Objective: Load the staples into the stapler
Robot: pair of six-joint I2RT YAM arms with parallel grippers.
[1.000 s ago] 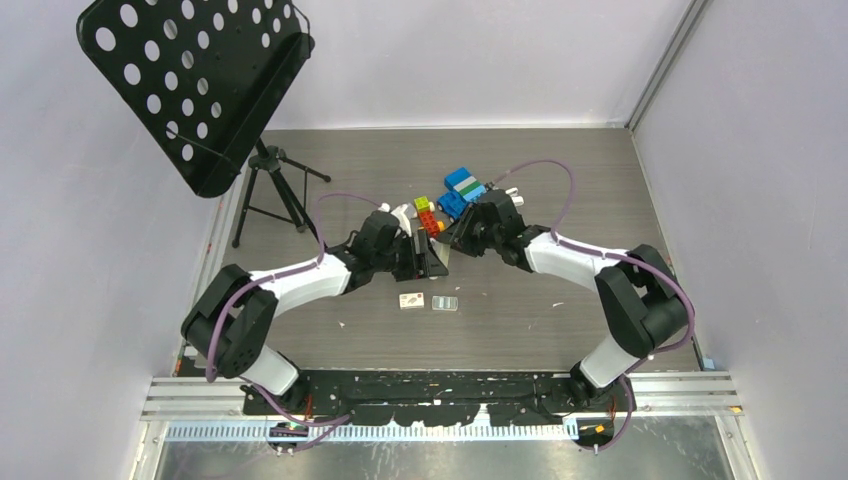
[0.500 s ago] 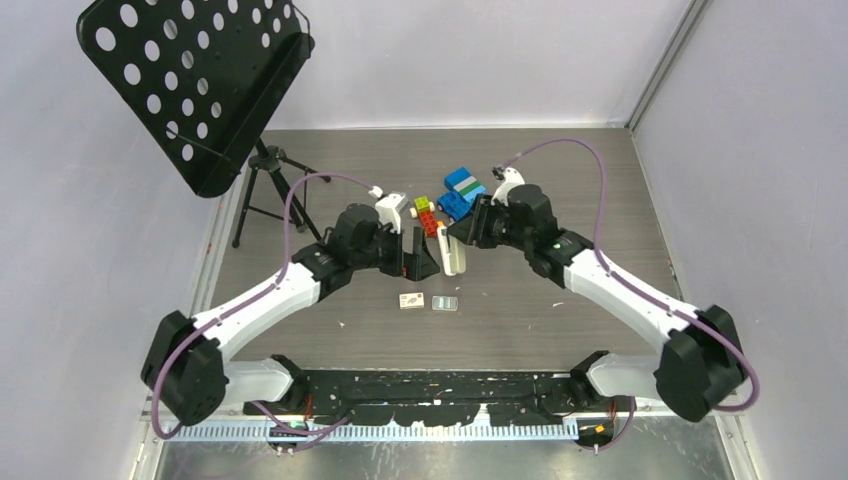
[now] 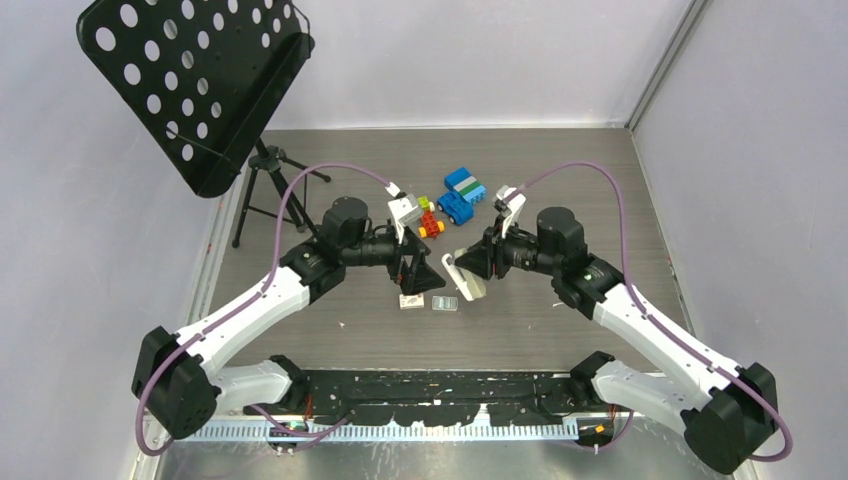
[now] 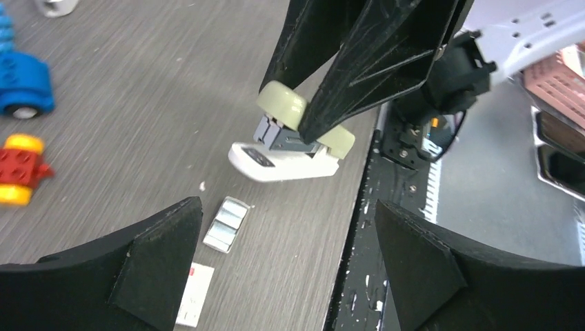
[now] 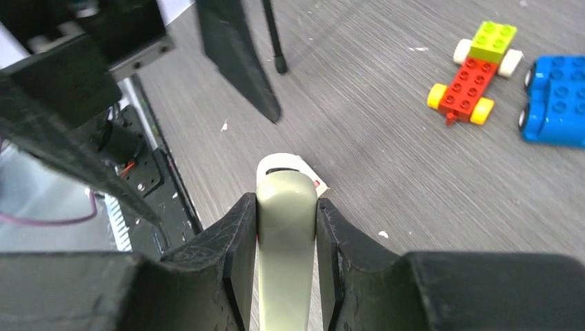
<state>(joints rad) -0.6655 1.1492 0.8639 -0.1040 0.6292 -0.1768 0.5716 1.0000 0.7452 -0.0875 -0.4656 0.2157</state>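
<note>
Inside my right gripper point(image 5: 284, 210) the stapler point(image 4: 290, 148) is clamped, perhaps already open. Under my wide left gripper point(image 4: 286, 221) lie the staples point(image 4: 226, 224); I should pinch their long sides gently.

The top camera is looking down from high behind the near edge, taking in the whole bench point(image 3: 560, 170). The wrist cameras are sitting close together, well above the table, facing each other, both catching the stapler point(image 4: 283, 160).

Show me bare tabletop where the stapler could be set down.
Free: far-right table, right of the blue toy; also the near strip between staples and table edge. Crowded: centre, around left tool, right tool, box and stapler.
</note>
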